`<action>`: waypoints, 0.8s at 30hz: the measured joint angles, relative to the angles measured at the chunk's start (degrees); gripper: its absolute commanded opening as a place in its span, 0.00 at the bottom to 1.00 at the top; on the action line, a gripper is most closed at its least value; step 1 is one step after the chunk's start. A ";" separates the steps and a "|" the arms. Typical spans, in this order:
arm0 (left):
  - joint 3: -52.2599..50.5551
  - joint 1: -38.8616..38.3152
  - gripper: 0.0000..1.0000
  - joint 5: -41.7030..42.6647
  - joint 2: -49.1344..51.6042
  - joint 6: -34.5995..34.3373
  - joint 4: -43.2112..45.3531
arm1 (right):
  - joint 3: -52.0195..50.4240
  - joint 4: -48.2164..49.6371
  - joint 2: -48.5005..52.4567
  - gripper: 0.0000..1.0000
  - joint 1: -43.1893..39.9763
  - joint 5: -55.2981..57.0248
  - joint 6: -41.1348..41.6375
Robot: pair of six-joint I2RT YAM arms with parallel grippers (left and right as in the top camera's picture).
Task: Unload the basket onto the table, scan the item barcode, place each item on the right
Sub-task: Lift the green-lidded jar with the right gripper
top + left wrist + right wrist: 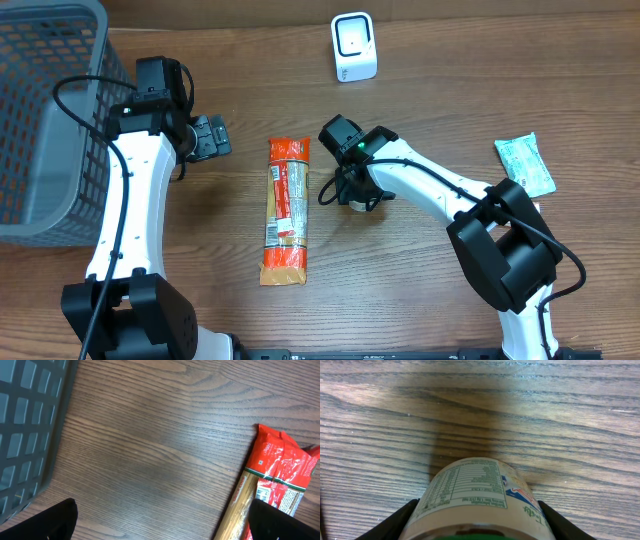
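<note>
A jar (470, 487) with a pale nutrition label and a green lid lies between the fingers of my right gripper (477, 522), which is shut on it, one finger pressed against each side. Overhead, that gripper (350, 188) sits low over the middle of the table and hides most of the jar. The white barcode scanner (354, 47) stands at the back, apart from it. My left gripper (160, 522) hangs open over bare wood with nothing between its fingers. Overhead, this left gripper (207, 137) is left of a long red and orange spaghetti packet (287, 210).
A grey mesh basket (45, 120) fills the far left. A green and white sachet (526, 165) lies at the right edge. The spaghetti packet (272, 485) shows beside the left gripper's right finger (282, 522). Bare wood lies between the scanner and the right gripper.
</note>
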 measured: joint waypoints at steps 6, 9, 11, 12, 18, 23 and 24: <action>0.00 0.00 1.00 0.00 0.00 0.00 0.00 | 0.00 0.04 0.00 0.29 0.02 0.02 -0.04; 0.00 0.00 1.00 0.00 0.00 0.00 0.00 | 0.02 -0.02 0.00 0.26 0.00 0.07 -0.50; 0.00 0.00 1.00 0.00 0.00 0.00 0.00 | 0.13 -0.15 0.00 0.27 0.02 0.09 -1.33; 0.00 0.00 1.00 0.00 0.00 0.00 0.00 | 0.24 -0.24 0.00 0.27 0.00 0.07 -1.55; 0.00 0.00 1.00 0.00 0.00 0.00 0.00 | 3.48 -2.10 0.02 0.28 0.00 -0.13 -3.56; 0.00 0.00 1.00 0.00 0.00 0.00 0.00 | 9.07 -6.69 0.02 0.28 -0.28 -0.13 -5.33; 0.00 0.00 1.00 0.00 0.00 0.00 0.02 | 10.58 -7.48 0.02 0.27 -0.50 -0.13 -6.10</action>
